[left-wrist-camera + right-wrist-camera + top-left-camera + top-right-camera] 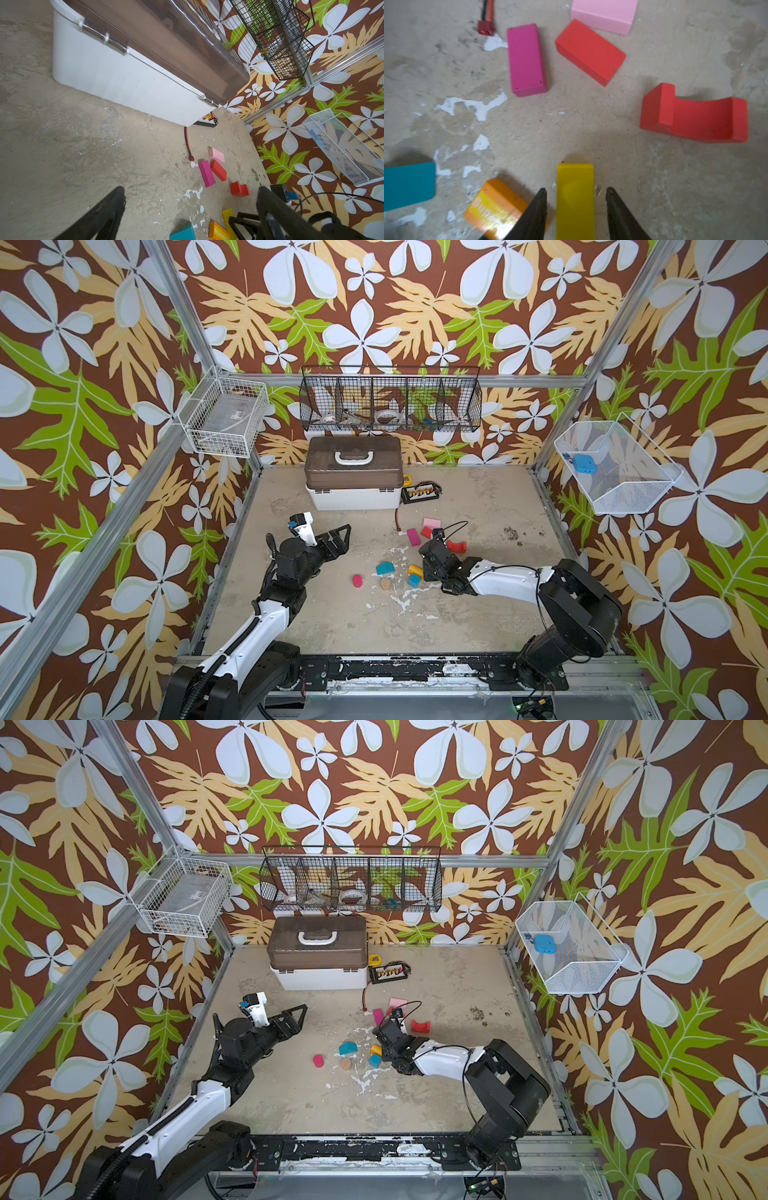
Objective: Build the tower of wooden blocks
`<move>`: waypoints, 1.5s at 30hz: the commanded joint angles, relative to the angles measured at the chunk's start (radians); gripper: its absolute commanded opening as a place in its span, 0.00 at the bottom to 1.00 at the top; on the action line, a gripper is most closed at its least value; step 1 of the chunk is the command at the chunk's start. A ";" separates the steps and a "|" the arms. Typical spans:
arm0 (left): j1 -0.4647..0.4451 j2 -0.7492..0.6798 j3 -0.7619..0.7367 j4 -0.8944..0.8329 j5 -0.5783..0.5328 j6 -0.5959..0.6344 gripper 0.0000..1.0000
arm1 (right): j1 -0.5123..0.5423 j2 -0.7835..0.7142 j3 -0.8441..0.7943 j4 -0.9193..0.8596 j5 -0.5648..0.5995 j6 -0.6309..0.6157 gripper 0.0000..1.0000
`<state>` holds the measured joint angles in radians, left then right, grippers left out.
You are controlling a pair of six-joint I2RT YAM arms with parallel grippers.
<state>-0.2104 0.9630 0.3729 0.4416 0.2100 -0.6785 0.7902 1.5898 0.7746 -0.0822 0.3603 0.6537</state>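
Blocks (413, 537) lie single and flat on the desk (353, 626); no tower stands yet, so I judge the work is at its start. My right fingers (537, 205) are spread on both sides of the yellow bar (575, 178), not touching it. My left fingers (108, 207) are spread and empty, well apart from it. Next I should press its long sides and lift straight, without pushing the orange block (496, 205) just beside.

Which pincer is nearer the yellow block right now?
Right. The right pincer straddles the yellow block, jaws open; the left pincer is far off, past the teal block.
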 commanded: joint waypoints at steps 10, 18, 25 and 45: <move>0.000 0.008 0.014 0.006 0.000 0.007 1.00 | 0.145 -0.059 0.033 0.013 0.032 0.023 0.62; 0.000 -0.011 0.009 0.001 -0.007 0.010 1.00 | 0.149 0.062 0.086 0.012 -0.021 0.003 0.63; 0.000 -0.018 0.009 -0.005 -0.027 0.023 1.00 | 0.168 0.096 0.091 0.018 -0.041 0.013 0.63; 0.000 -0.073 0.017 -0.064 -0.086 0.068 1.00 | 0.265 0.063 0.055 -0.044 0.043 0.108 0.47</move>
<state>-0.2104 0.8959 0.3824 0.3740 0.1352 -0.6243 1.0542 1.6547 0.8322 -0.1013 0.3695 0.7338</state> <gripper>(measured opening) 0.997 0.478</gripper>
